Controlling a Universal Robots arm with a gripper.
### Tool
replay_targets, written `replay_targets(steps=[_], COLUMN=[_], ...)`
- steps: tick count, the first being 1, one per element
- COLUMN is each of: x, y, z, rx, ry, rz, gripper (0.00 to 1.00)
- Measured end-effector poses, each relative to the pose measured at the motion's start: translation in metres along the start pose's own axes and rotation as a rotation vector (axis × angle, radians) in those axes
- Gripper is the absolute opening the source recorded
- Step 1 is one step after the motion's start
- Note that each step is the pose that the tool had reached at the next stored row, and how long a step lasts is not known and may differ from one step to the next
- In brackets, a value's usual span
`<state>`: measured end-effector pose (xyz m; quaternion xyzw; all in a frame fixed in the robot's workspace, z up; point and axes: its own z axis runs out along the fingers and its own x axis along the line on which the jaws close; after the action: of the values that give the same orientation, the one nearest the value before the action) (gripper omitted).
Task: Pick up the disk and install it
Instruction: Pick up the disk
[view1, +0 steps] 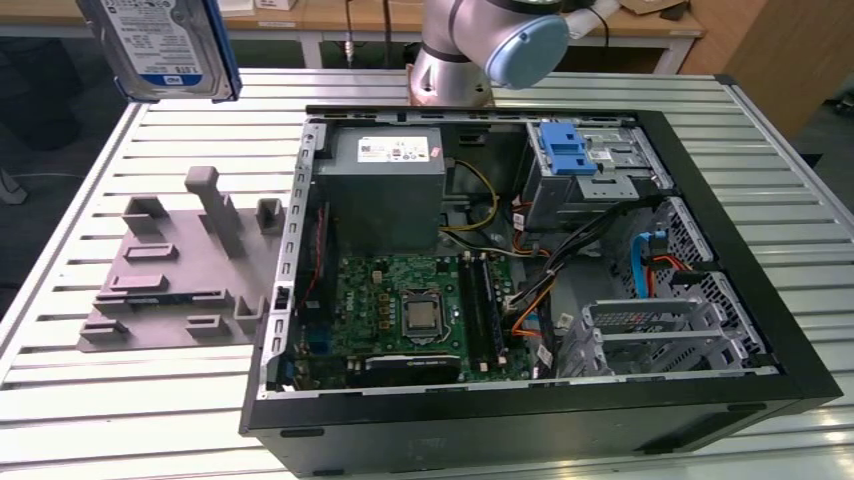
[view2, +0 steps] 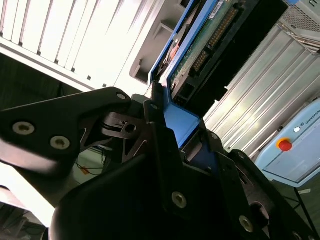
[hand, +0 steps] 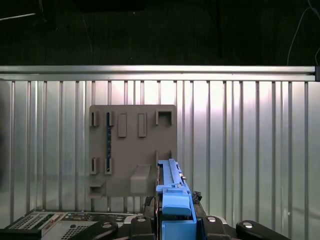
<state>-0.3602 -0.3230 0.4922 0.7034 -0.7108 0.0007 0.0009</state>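
At the upper left of the exterior view we see the disk (view1: 158, 45) held high off the bench (view1: 120, 410), with the grey fixture block (view1: 174, 270) below it at left. In the second wrist view the gripper (view2: 167, 117) has its jaws clamped on the disk's blue caddy. We judge the pick-up done and the install not yet done. The open computer case (view1: 534, 250) sits well apart, centre to right. Seating the disk calls for squaring the caddy to the drive cage (view1: 587, 165).

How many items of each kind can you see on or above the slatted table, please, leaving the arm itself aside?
disk, held up off the table: 1
grey fixture block: 1
open computer case: 1
memory stick, standing in the fixture block: 1
Total: 4
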Motion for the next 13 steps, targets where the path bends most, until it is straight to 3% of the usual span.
replay_targets(steps=[8,13], x=[-0.0001,-0.0001], y=[-0.0135,-0.0138], z=[-0.0001,0.0], rx=[-0.0001,-0.0001], ry=[0.0001,0.0], rz=[0.0,0.0], gripper=[0.36,0.36])
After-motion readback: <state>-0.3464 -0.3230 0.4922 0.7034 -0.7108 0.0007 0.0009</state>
